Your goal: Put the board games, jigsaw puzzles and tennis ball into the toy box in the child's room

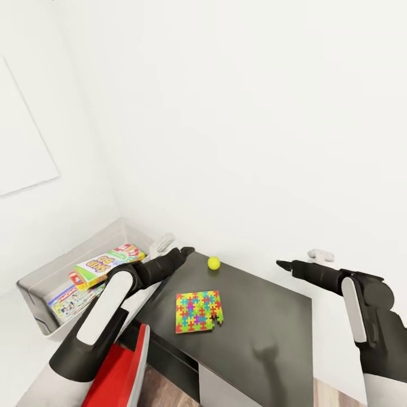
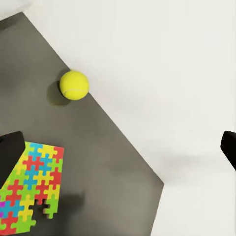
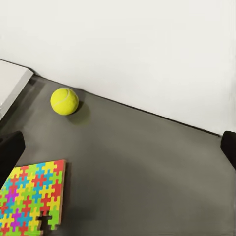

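A dark table [image 1: 265, 328] stands against the white wall. On it lie a multicoloured jigsaw puzzle [image 1: 198, 311] [image 2: 29, 187] [image 3: 32, 199] and, nearer the wall, a yellow tennis ball [image 1: 213, 263] [image 2: 74, 85] [image 3: 64, 101]. The grey toy box [image 1: 62, 261] stands to the table's left and holds a green-and-yellow board game [image 1: 107, 264] and another colourful game [image 1: 70, 299]. My left gripper [image 1: 185, 251] hovers over the table's left edge, left of the ball, open and empty. My right gripper [image 1: 284, 264] hangs open over the table's far right corner. Its dark fingers [image 3: 10, 152] show wide apart.
A red object with a pale edge [image 1: 118, 373] sits low beside my left arm. Small white-grey shapes lie by the wall [image 1: 164, 242] [image 1: 319, 255]. Wooden floor [image 1: 164, 393] shows in front of the table. White walls close in behind and at the left.
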### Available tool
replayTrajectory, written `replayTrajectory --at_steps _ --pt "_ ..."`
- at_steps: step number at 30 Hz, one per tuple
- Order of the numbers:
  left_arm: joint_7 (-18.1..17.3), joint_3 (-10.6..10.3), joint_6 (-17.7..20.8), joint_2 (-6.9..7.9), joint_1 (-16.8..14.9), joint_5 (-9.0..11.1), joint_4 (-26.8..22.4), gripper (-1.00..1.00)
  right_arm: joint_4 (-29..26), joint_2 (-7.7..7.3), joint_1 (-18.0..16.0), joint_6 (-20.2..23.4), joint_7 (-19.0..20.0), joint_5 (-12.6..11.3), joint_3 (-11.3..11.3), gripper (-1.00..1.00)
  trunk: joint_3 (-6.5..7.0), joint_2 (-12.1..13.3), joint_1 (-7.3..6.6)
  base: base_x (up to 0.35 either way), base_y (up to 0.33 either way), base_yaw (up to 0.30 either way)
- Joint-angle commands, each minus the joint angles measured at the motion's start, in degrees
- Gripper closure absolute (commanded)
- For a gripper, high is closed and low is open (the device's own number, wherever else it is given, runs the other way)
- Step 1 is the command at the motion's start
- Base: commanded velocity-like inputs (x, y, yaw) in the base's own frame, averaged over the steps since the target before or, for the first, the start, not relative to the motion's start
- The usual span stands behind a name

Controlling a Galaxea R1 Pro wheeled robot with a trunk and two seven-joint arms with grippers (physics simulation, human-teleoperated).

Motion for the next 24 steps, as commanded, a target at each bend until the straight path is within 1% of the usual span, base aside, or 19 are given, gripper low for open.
replayTrajectory --at_steps 1,3,4,7,8,10,11,12,13,14,15,17,18,20,21,23,24 --pt "0.9 0.8 0.6 -0.01 -0.2 0.6 -0.1 -1.00 1.5 0.14 -0.9 0.4 -1.2 -0.3 0.0 -1.00 0.10 0.3 -0.21 0.000 0.000 0.044" --pt "2.0 2.7 1.6 -0.09 -0.4 0.9 -0.1 -1.00 5.5 0.34 -3.1 0.4 -3.2 -0.5 0.1 -1.00 0.46 1.1 -0.65 0.000 0.000 0.108" --pt "2.0 2.7 1.6 -0.09 -0.4 0.9 -0.1 -1.00 5.5 0.34 -3.1 0.4 -3.2 -0.5 0.1 -1.00 0.64 1.5 -0.87 0.000 0.000 0.129" --pt "4.4 5.0 2.6 -0.19 -0.6 1.1 -0.1 -1.00 13.7 0.87 -7.9 0.4 -5.2 -0.5 0.1 -1.00 1.18 2.7 -1.53 0.000 0.000 0.186" --pt "4.4 5.0 2.6 -0.19 -0.6 1.1 -0.1 -1.00 13.7 0.87 -7.9 0.4 -5.2 -0.5 0.1 -1.00 1.36 3.2 -1.74 0.000 0.000 0.209" --pt "6.4 6.0 3.0 -0.19 -0.8 1.2 -0.1 -1.00 20.7 1.74 -11.5 0.4 -6.3 -0.4 0.1 -1.00 1.72 4.0 -2.18 0.000 0.000 0.233" --pt "6.4 6.0 3.0 -0.19 -0.8 1.2 -0.1 -1.00 20.7 1.74 -11.5 0.4 -6.3 -0.4 0.1 -1.00 1.90 4.4 -2.40 0.000 0.000 0.240" --pt "7.5 6.3 3.2 -0.14 -0.8 1.3 -0.1 -1.00 24.5 2.24 -13.3 0.4 -7.0 -0.3 0.1 -1.00 2.08 4.8 -2.62 0.000 0.000 0.251" --pt "10.3 7.6 3.5 -0.15 -0.9 1.3 -0.1 -1.00 36.5 3.35 -19.0 -2.3 -10.2 -0.3 0.0 -1.00 2.26 5.2 -2.84 0.000 0.000 0.272" --pt "11.1 8.0 3.6 -0.18 -0.9 1.3 -0.1 -1.00 40.4 3.58 -20.9 -4.3 -11.6 -0.3 -0.1 -1.00 2.44 5.6 -3.06 0.000 0.000 0.277" --pt "11.1 8.0 3.6 -0.18 -0.9 1.3 -0.1 -1.00 40.4 3.58 -20.9 -4.3 -11.6 -0.3 -0.1 -1.00 2.62 6.0 -3.28 0.000 0.000 0.277" --pt "12.4 8.5 3.7 -0.26 -0.9 1.4 -0.1 -1.00 47.8 3.95 -24.5 -8.9 -14.4 -0.4 -0.1 -1.00 2.98 6.8 -3.72 0.000 0.000 0.282" --pt "12.4 8.5 3.7 -0.26 -0.9 1.4 -0.1 -1.00 47.8 3.95 -24.5 -8.9 -14.4 -0.4 -0.1 -1.00 3.16 7.2 -3.94 0.000 0.000 0.283" --pt "13.3 8.9 3.8 -0.31 -0.9 1.4 -0.1 -1.00 54.4 4.24 -27.8 -13.1 -16.8 -0.5 -0.2 -1.00 3.51 8.0 -4.38 0.000 0.000 0.286" --pt "13.3 8.9 3.8 -0.31 -0.9 1.4 -0.1 -1.00 54.4 4.24 -27.8 -13.1 -16.8 -0.5 -0.2 -1.00 3.69 8.4 -4.60 0.000 0.000 0.287" --pt "13.9 9.1 3.8 -0.37 -0.9 1.4 -0.1 -1.00 59.6 4.63 -30.4 -16.3 -18.6 -0.6 -0.3 -1.00 4.03 9.2 -5.04 0.000 0.000 0.289" --pt "13.9 9.1 3.8 -0.37 -0.9 1.4 -0.1 -1.00 59.6 4.63 -30.4 -16.3 -18.6 -0.6 -0.3 -1.00 4.20 9.6 -5.26 0.000 0.000 0.290"
